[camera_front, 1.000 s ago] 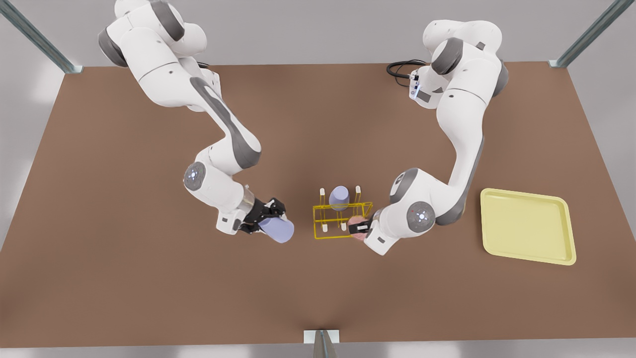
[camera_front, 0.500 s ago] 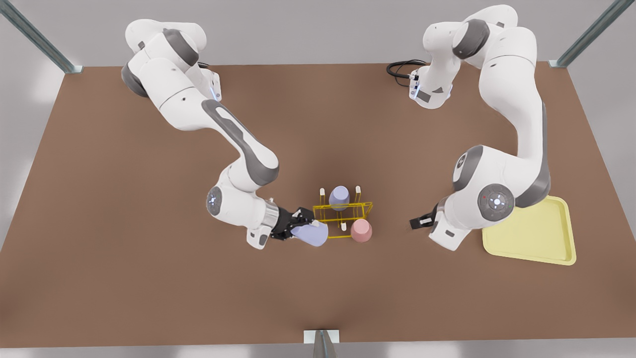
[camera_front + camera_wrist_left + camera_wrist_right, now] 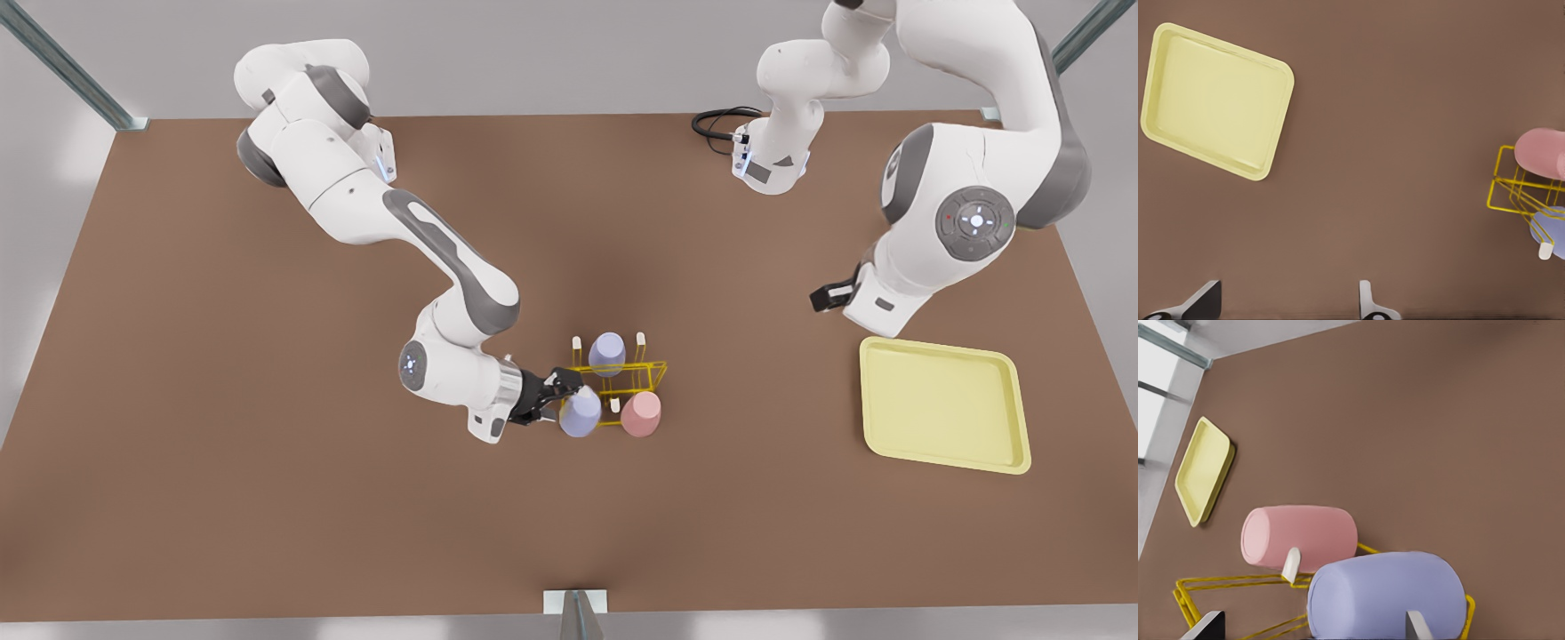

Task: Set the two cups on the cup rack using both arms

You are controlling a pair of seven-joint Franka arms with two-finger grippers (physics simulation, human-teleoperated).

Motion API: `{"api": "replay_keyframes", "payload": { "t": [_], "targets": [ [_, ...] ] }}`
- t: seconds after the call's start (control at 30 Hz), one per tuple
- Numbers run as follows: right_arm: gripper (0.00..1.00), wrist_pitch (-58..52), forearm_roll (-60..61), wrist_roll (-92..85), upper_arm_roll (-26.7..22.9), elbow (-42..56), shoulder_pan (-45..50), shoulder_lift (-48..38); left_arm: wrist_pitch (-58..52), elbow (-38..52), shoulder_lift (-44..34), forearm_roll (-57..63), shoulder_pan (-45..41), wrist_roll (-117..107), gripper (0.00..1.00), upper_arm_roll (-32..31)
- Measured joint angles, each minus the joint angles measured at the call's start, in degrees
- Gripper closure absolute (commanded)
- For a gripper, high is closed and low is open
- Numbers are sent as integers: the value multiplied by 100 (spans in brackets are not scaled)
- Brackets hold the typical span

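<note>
**Lavender cup at the rack, pink one seated**

Front view first: the right hand (image 3: 558,397), on the arm at the front view's left, sits right against the lavender cup (image 3: 580,414) at the cup rack's (image 3: 653,369) near corner. The pink cup (image 3: 641,414) stands inverted on the neighbouring peg, and another lavender cup (image 3: 607,352) is on the back row. The left hand (image 3: 822,298) waits high, well apart, above the yellow tray (image 3: 942,404) on the worktop (image 3: 267,489).

Left wrist view: that hand (image 3: 1288,303) is spread and empty, with the tray (image 3: 1215,100) off to one side and the rack (image 3: 1501,193) carrying the pink cup (image 3: 1540,152) far off.

Right wrist view: the fingers of the right hand (image 3: 1311,623) stand wide, one tip across the lavender cup (image 3: 1385,593), the other clear of it. It looks let go, I'd say. The pink cup (image 3: 1298,537) sits just beyond.

These cups look light, rigid and smooth, so likely slippery. Their taper suggests gripping low on the wall near the rim, squarely. The wire rack looks easy to nudge.
</note>
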Motion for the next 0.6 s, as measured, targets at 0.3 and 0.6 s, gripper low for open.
{"api": "replay_keyframes", "payload": {
  "t": [0.3, 0.6],
  "targets": [
    [0, -3451, -2358, -71, -3407, 519, -565, -1262, -208, -2, 157, -187, 75, 546, 0, 5],
    [0, -5886, -3698, -283, -3436, -630, -839, -4309, -363, -2, 174, -398, 56, 871, 0, -4]
  ]
}}
